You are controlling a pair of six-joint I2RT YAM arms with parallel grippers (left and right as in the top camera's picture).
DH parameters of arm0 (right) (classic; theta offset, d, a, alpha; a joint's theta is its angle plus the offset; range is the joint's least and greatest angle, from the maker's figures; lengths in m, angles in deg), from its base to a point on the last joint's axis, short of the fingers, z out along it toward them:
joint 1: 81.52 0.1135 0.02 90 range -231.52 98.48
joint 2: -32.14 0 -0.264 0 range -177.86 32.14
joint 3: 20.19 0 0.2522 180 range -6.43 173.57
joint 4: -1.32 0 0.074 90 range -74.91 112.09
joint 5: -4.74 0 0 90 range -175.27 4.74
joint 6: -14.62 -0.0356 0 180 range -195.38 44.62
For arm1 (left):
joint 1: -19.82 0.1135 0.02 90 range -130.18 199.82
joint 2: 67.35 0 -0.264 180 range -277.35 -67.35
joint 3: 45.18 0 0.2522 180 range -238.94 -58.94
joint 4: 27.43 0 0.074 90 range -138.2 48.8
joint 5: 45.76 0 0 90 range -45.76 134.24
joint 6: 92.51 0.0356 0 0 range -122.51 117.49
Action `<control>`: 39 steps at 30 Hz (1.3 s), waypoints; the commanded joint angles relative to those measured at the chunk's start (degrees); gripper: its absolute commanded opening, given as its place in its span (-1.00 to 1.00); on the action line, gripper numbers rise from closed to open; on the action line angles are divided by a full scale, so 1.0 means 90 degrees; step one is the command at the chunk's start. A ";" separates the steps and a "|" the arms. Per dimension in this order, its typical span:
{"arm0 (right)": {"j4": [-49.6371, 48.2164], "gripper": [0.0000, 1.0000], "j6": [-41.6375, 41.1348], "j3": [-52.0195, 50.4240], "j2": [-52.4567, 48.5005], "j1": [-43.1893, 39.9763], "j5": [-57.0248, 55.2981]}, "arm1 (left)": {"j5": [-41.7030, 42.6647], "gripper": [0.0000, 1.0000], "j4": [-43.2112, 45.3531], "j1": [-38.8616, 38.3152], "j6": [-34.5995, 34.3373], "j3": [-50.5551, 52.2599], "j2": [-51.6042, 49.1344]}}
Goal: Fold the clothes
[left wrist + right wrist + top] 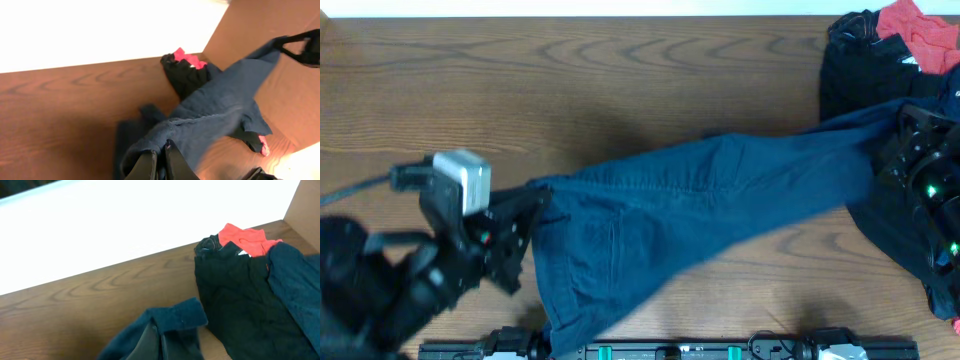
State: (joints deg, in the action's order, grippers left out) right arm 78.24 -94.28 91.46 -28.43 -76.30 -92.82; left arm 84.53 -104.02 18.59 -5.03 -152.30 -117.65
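The navy-blue trousers (700, 205) stretch across the table from lower left to upper right, lifted and taut between both grippers. My left gripper (525, 215) is shut on the waistband end; in the left wrist view (161, 152) its fingers pinch the navy cloth (215, 107). My right gripper (905, 125) is shut on a leg end; in the right wrist view (160, 330) a hem of the trousers (175, 317) folds over its closed fingers.
A pile of black garments (855, 65) with a red cloth (920, 35) lies at the back right corner, also in the right wrist view (235, 295). More dark cloth (910, 250) lies under the right arm. The table's front rail (670, 350) runs below.
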 commanded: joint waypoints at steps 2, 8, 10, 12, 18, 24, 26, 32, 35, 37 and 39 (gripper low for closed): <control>-0.0070 -0.98 0.0029 -0.0007 -0.0680 -0.0095 -0.0100 | -0.0272 -0.88 0.0168 0.0029 0.0287 -0.0044 -0.1112; -0.0814 -0.98 0.0299 -0.0007 -0.2096 -0.0095 0.0158 | -0.0894 -0.88 0.1273 0.0036 0.0466 -0.0046 -0.2829; -0.1362 -0.98 0.0296 -0.0007 -0.2679 -0.0095 0.0163 | -0.0942 -0.88 0.2149 0.0034 0.0469 -0.0046 -0.3475; -0.2147 -0.98 0.0362 -0.0007 -0.3245 -0.0095 0.0175 | -0.0945 -0.88 0.3191 0.0036 0.0444 -0.0046 -0.4124; -0.5214 -0.98 0.0444 -0.0007 -0.4141 -0.0097 -0.0299 | -0.1413 -0.88 0.6715 0.0197 -0.0755 -0.0049 -0.5425; -0.5802 -0.98 0.0585 0.0427 -0.4046 -0.0248 -0.0515 | -0.0663 -0.88 0.8667 0.0916 -0.2664 -0.0350 -0.5518; -0.5270 -0.98 0.0588 0.0544 -0.4046 -0.0270 -0.0491 | 0.0223 -0.88 0.8434 0.1076 -0.2735 -0.0374 -0.5515; -0.2832 -0.98 0.0848 0.0454 -0.4065 -0.0202 -0.0690 | 0.1758 -0.88 0.4136 0.1086 -0.1547 -0.0372 -0.5515; -0.1489 -0.98 0.0848 0.0379 -0.4107 -0.0209 -0.0908 | 0.1496 -0.88 0.1413 0.1049 0.0041 -0.0321 -0.5515; -0.0576 -0.98 0.0818 0.0340 -0.4131 -0.0214 -0.0984 | 0.0818 -0.88 0.0002 0.1018 0.0721 -0.0194 -0.5515; 0.0153 -0.98 0.0763 0.0257 -0.4133 -0.0257 -0.0996 | 0.0318 -0.87 -0.0940 0.1013 0.1081 -0.0044 -0.5515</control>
State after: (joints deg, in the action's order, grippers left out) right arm 76.23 -87.92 94.65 -65.28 -76.89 -95.61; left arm 94.48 -107.26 26.87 -7.13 -153.51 -167.77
